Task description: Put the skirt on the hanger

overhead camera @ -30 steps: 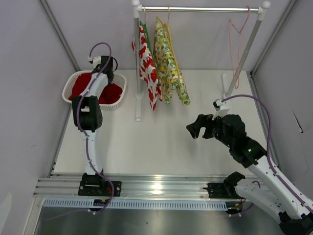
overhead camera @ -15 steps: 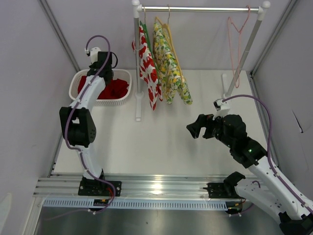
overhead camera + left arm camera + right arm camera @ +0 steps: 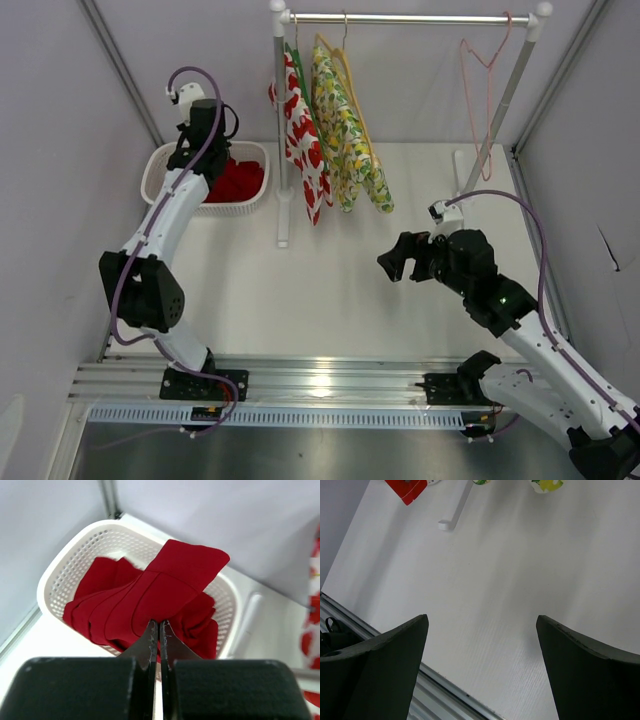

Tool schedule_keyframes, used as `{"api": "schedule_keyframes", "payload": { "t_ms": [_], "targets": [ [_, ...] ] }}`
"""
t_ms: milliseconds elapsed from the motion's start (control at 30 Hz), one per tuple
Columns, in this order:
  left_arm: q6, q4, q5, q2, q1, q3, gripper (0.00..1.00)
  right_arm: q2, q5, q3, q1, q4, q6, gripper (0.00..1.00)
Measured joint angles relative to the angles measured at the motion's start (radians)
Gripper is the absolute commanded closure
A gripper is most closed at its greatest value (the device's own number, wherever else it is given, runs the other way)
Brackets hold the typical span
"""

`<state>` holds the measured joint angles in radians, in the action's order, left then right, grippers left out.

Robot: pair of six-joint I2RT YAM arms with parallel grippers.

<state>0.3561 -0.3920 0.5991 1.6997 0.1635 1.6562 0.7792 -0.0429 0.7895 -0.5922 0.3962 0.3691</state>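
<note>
The red skirt (image 3: 150, 595) lies bunched in a white basket (image 3: 60, 565) at the back left, with one fold pulled up. My left gripper (image 3: 159, 623) is shut on that raised fold, above the basket. In the top view the left gripper (image 3: 192, 152) sits over the basket's (image 3: 160, 172) left part, with the skirt (image 3: 237, 180) showing beside it. The pink wire hanger (image 3: 482, 62) hangs at the right end of the rail. My right gripper (image 3: 400, 262) is open and empty above the table, well below the hanger; its jaws stand wide apart in the right wrist view (image 3: 482, 625).
A white clothes rack with a metal rail (image 3: 410, 18) stands at the back. A white fruit-print garment (image 3: 303, 140) and a yellow-green patterned garment (image 3: 350, 140) hang at its left end. The rack's foot (image 3: 284, 215) rests on the table. Grey walls close in both sides.
My left arm has stretched farther back and lifted its wrist over the basket, drawing the skirt fold up. The basket has shifted slightly. The right arm has barely moved.
</note>
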Motion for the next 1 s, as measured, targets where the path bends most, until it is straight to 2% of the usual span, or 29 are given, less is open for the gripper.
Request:
{"api": "schedule_keyframes", "payload": {
  "t_ms": [233,500,800,1000],
  "targets": [
    [-0.007,0.055,0.004,-0.071,0.082,-0.053,1.00,0.034,-0.001,0.000,0.000,-0.014,0.000,0.04],
    [-0.009,0.085,0.000,-0.146,0.082,-0.003,1.00,0.081,-0.003,0.000,0.000,-0.032,-0.004,0.05],
    [-0.169,0.200,-0.023,-0.244,0.189,0.127,1.00,0.109,-0.003,0.000,0.001,-0.036,-0.008,0.05],
    [-0.256,0.219,-0.017,-0.384,0.298,0.111,1.00,0.115,-0.003,0.000,0.001,-0.036,-0.012,0.05]
  ]
}}
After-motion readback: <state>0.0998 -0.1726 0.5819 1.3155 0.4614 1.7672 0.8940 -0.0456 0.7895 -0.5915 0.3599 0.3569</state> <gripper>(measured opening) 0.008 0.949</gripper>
